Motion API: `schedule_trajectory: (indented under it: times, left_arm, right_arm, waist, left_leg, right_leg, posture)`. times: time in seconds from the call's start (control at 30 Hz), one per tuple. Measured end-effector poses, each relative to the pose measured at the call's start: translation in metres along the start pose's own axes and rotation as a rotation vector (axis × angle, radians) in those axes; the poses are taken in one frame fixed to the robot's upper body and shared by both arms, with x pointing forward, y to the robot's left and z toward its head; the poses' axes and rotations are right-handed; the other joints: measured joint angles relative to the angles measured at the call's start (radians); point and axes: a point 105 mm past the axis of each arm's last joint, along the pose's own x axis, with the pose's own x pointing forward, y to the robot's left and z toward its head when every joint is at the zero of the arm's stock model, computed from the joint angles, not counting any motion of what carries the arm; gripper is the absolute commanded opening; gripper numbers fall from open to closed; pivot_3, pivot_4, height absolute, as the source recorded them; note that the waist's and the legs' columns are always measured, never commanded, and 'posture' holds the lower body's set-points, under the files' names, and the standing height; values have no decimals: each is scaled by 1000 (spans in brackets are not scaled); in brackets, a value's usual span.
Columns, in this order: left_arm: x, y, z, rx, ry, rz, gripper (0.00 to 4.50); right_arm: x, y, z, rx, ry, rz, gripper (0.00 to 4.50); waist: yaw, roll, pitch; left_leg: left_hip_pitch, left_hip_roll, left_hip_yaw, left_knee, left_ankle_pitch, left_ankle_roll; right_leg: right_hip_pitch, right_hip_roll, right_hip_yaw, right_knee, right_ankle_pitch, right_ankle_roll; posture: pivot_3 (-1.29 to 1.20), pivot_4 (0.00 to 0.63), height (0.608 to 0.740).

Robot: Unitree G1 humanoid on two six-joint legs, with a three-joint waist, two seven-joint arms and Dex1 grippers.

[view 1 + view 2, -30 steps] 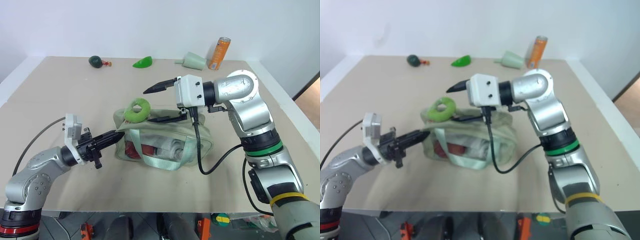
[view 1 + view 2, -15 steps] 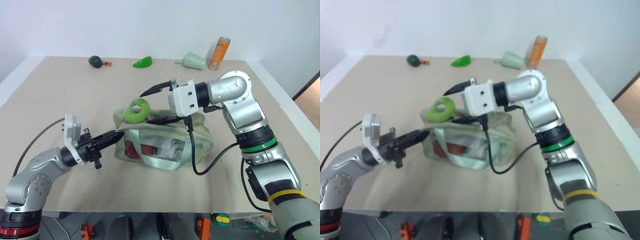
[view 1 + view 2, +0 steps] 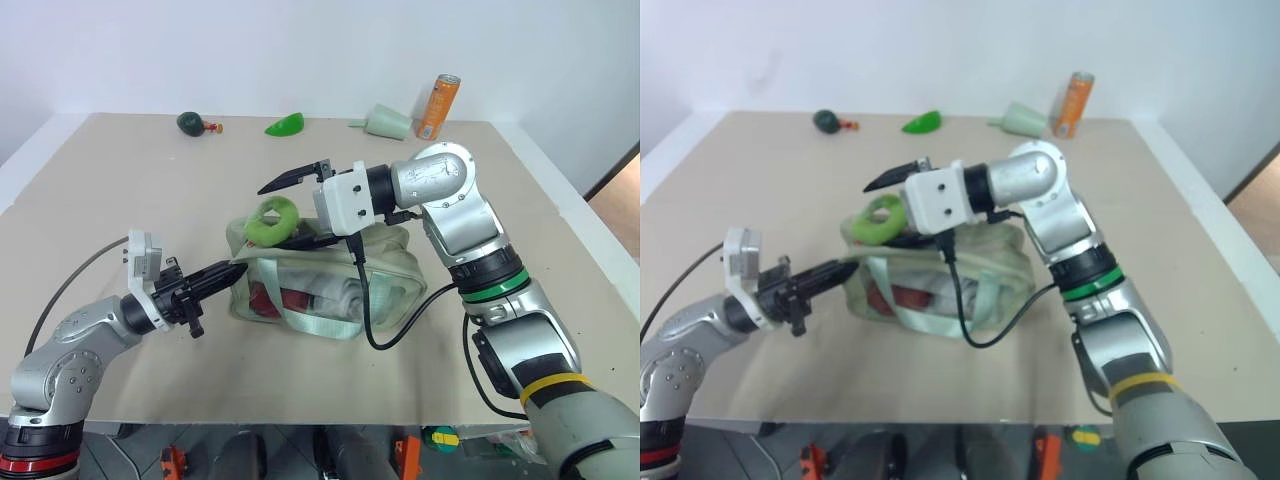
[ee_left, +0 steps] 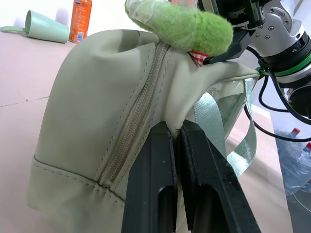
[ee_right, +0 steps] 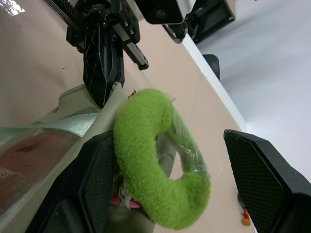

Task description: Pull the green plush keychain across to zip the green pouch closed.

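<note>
The pale green pouch lies in the middle of the table, with red and white contents behind its clear front. On its left top end sits the green plush keychain, a fuzzy lime ring. My left gripper is shut on the fabric at the pouch's left end, beside the zipper. My right gripper reaches in from the right and is open. One finger stands above the ring and the other below it; in the right wrist view the ring lies between the fingers, untouched by the far one.
Along the table's far edge stand an orange can, a pale green cone-shaped cup, a glossy green leaf piece and a dark green object. A black cable hangs from my right wrist over the pouch.
My right gripper has moved left and rolled a little, so its open fingers now straddle the keychain. The left gripper and the pouch have stayed put.
</note>
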Motion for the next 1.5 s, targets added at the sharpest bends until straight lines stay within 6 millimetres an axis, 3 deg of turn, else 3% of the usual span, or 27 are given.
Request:
schedule_trajectory:
  times: [0.13,0.3,0.53,0.73,1.23,1.37,1.5]
  left_arm:
    - [0,0,0,1,0,1,0]
    - [0,0,0,1,-2,3,0]
    - [0,0,0,1,-3,2,0]
    - [0,0,0,2,-3,1,0]
    - [1,1,1,6,-4,2,0]
    - [2,1,1,12,-8,-4,0]
    - [6,3,1,12,-8,-16,0]
  right_arm:
    - [0,1,0,-2,-1,11,3184]
    - [-2,5,-3,6,12,37,1789]
    - [-5,7,-11,74,46,33,1789]
    - [-7,7,-10,70,48,35,18]
    - [-12,7,-13,78,68,28,18]
    - [-40,5,-26,131,164,13,18]
    - [-86,2,-32,150,305,-13,18]
  waist:
    - [0,0,0]
    - [0,0,0]
    - [0,0,0]
    - [0,0,0]
    - [0,0,0]
    - [5,0,0]
    - [10,0,0]
  left_leg:
    - [0,0,0,0,0,0]
    - [0,0,0,0,0,0]
    - [0,0,0,0,0,0]
    - [0,0,0,0,0,0]
    - [0,0,0,0,0,0]
    - [0,-1,0,0,0,0]
    - [-1,-2,0,0,0,0]
  right_leg:
    - [0,0,0,0,0,0]
    - [0,0,0,0,0,0]
    - [0,0,0,0,0,0]
    - [0,0,0,0,0,0]
    - [0,0,0,0,0,0]
    - [0,-1,0,0,0,0]
    - [0,-1,0,0,-1,-1]
  posture:
    - [0,150,740]
    - [0,150,740]
    - [0,150,740]
    - [0,150,740]
    - [0,150,740]
    - [0,150,740]
    - [0,150,740]
